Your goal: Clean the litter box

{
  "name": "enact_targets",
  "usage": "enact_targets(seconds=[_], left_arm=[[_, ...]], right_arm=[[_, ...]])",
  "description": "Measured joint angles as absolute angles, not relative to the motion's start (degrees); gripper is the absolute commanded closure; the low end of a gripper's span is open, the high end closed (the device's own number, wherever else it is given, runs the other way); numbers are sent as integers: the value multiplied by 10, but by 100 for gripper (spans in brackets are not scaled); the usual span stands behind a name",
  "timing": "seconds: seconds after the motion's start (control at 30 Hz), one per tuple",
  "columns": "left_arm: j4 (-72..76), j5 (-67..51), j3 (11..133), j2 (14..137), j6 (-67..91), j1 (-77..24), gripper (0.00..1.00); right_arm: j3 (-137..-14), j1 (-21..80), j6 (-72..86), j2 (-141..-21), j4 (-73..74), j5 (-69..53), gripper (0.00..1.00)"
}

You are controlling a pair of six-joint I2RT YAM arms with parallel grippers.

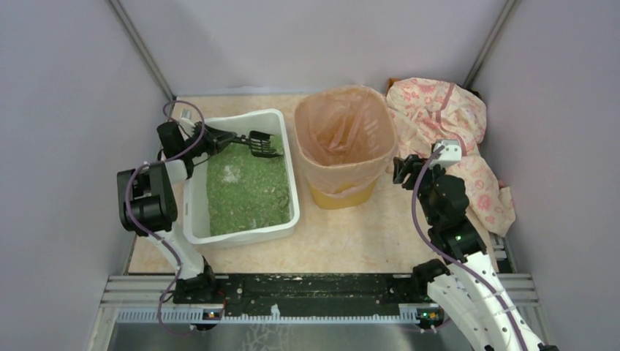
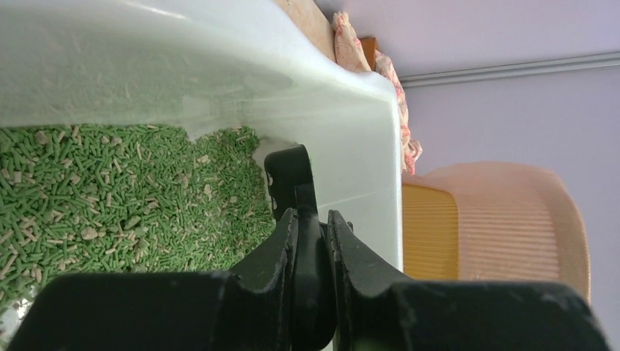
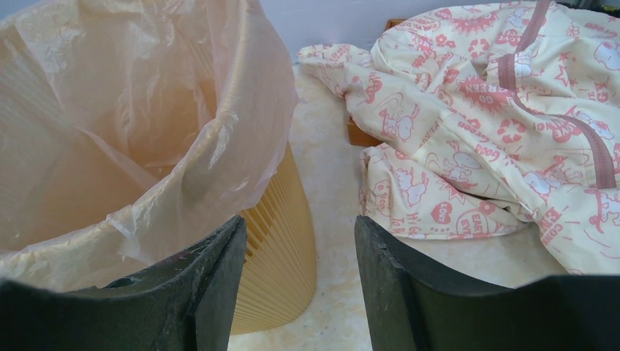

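Scoop [image 1: 263, 143] clamped in the left gripper [image 1: 219, 137], out over the far end of the litter box [image 1: 191, 219]

So the white litter box sits on the left side of the table [image 1: 358, 238], filled with green pellets [image 1: 248, 194], and the black scoop's head is at the far right corner of it, right by the wall next to the bin [image 1: 340, 197]; can't tell if it's actually touching the pellets. In the left wrist view the jaws are squeezed tight on the scoop's thin black handle [image 2: 289, 172]. The bin has a peachy bag [image 1: 343, 131] lining it and stands just beside the box. The right gripper [image 1: 402, 170] is just right of the bin, jaws spread apart with nothing between them, and a pink patterned cloth [image 1: 446, 117] is bunched up in the far right corner behind it
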State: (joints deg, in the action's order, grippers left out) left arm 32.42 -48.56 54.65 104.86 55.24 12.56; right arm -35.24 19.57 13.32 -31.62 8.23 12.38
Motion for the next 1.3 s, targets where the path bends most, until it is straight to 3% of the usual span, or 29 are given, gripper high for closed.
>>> enact_targets(seconds=[0.77, 1.3], left_arm=[[322, -549, 511, 992, 602, 182, 100], [485, -597, 421, 962, 746, 286, 100]], right_arm=[[-352, 196, 133, -315, 82, 124, 43], [-352, 196, 133, -315, 83, 124, 44]])
